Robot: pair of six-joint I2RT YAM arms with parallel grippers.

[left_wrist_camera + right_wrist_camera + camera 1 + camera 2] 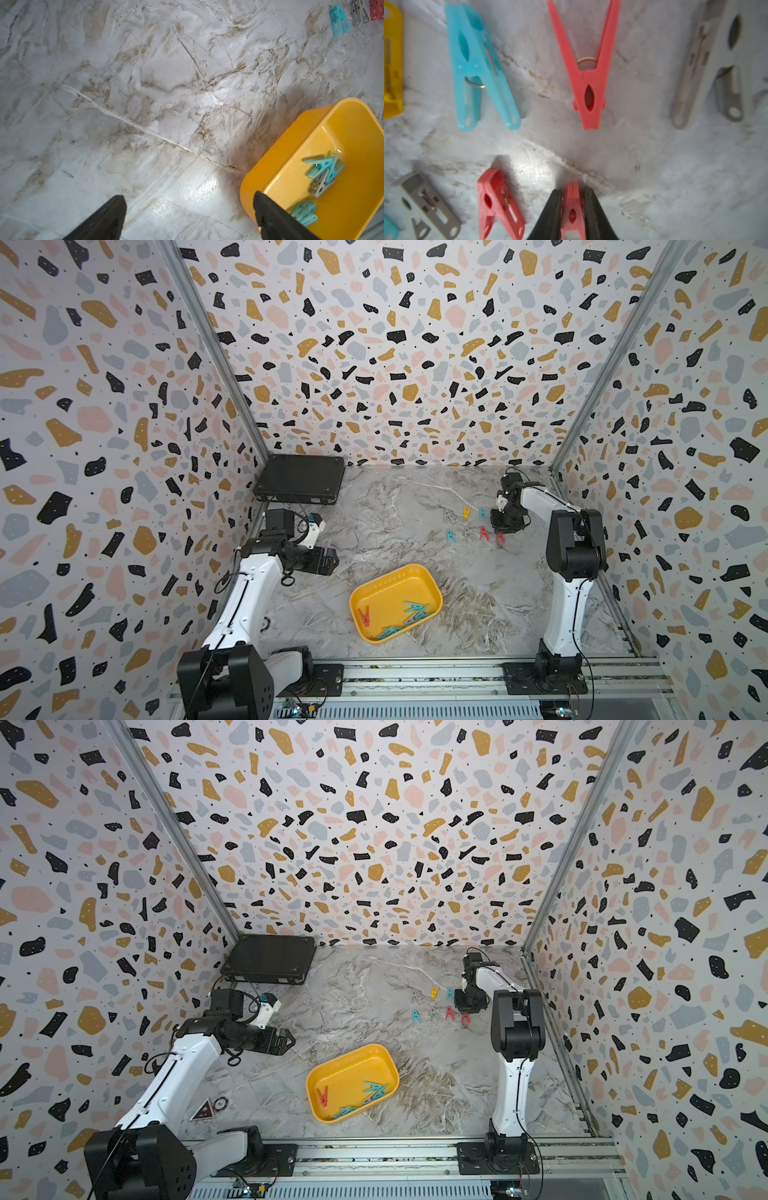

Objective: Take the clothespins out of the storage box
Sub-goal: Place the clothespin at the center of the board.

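Note:
The yellow storage box (pixel 432 585) (pixel 388 1065) (pixel 291 143) lies near the front middle of the table. It holds several clothespins: teal ones (pixel 415 608) (pixel 324 166), a grey one (pixel 319 186) and a red one (pixel 364 616). More clothespins lie in two rows on the table at the right: yellow (pixel 466 512), teal (pixel 450 536) (pixel 475 66), red (pixel 484 533) (pixel 588 68), grey (pixel 708 62). My right gripper (pixel 505 526) (pixel 573 190) is down at the end of a row, shut on a red clothespin (pixel 572 207) that touches the table. My left gripper (pixel 332 562) (pixel 188 197) hovers open and empty, left of the box.
A flat black case (pixel 299 479) (pixel 268 961) lies in the back left corner. Patterned walls close in three sides. A metal rail (pixel 415 676) carrying both arm bases runs along the front edge.

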